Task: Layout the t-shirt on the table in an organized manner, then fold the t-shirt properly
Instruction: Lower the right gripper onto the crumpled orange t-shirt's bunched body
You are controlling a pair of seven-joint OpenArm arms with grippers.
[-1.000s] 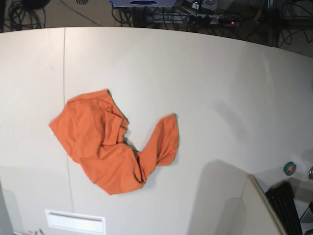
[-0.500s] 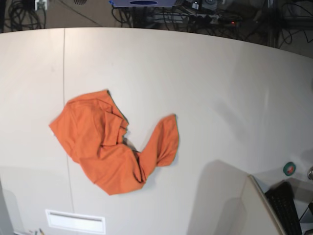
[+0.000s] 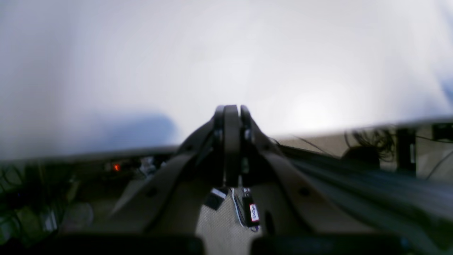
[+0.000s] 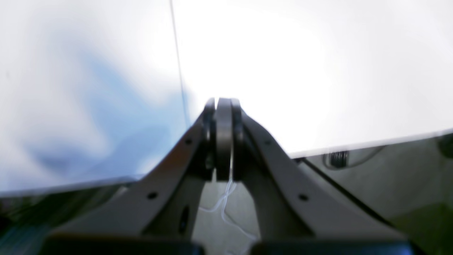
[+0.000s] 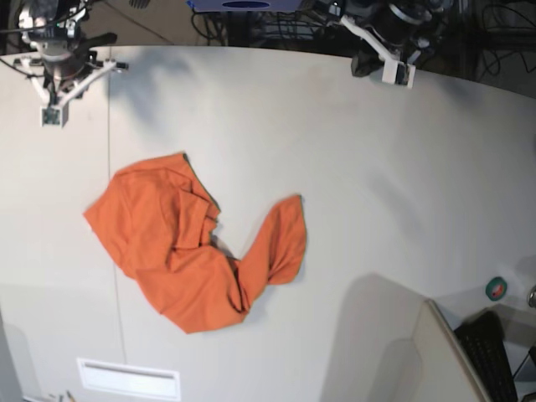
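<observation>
Base: off-white table (image 5: 377,167) w/ seam (image 5: 110,117)

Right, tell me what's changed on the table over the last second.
Both arms have come into the base view at the table's far edge: the right tool at the left corner, the left tool on the right. Both are shut and hold nothing. The crumpled t-shirt has not moved on the table.

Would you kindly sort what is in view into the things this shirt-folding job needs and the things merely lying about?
Belongs to the job:
- t-shirt, orange, crumpled
- table it lies on
- left pincer, shut, at the far edge
- right pincer, shut, at the far edge

Just lying about:
- green tape roll
- black keyboard
- cables beyond the table
</observation>
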